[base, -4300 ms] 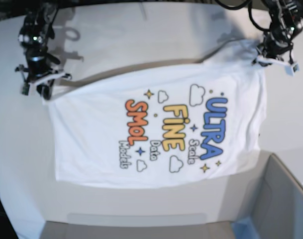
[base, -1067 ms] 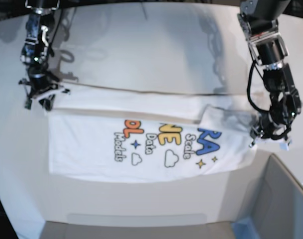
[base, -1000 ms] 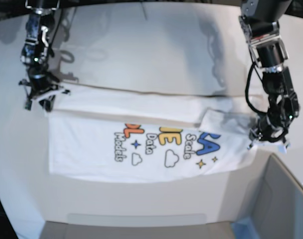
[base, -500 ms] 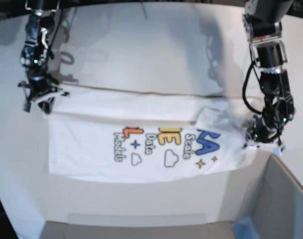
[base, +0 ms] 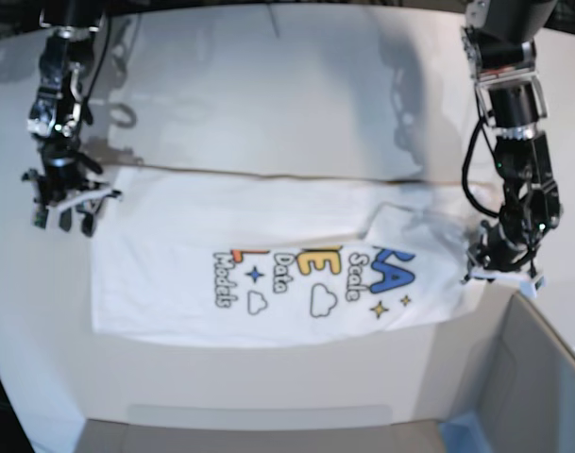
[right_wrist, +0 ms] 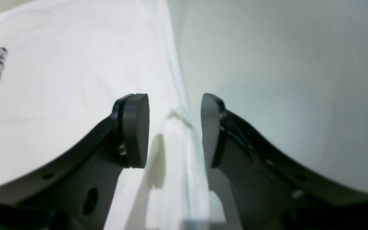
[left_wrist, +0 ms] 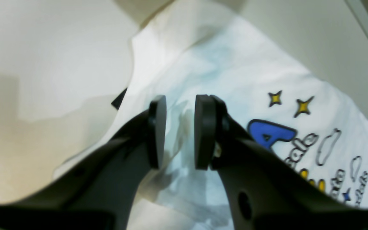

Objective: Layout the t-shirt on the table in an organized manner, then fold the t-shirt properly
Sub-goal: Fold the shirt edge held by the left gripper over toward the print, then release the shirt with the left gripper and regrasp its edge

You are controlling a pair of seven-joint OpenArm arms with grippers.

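Grey box (base: 537, 377) at the near right, white t-shirt (base: 268, 255) folded lengthwise across the table (base: 268, 85), left gripper (left_wrist: 176, 131) slightly parted over its right end, seemingly gripping nothing, right gripper (right_wrist: 174, 127) wide apart above the far left edge

**Print on the shirt, partly readable**

On the t-shirt (base: 268, 274), folded over its own print, the black words "Models", "Data" and "Scale" read sideways. A blue "A" stands at the right, a yellow "E" in the middle. The orange letters at the left are cut off by the fold.
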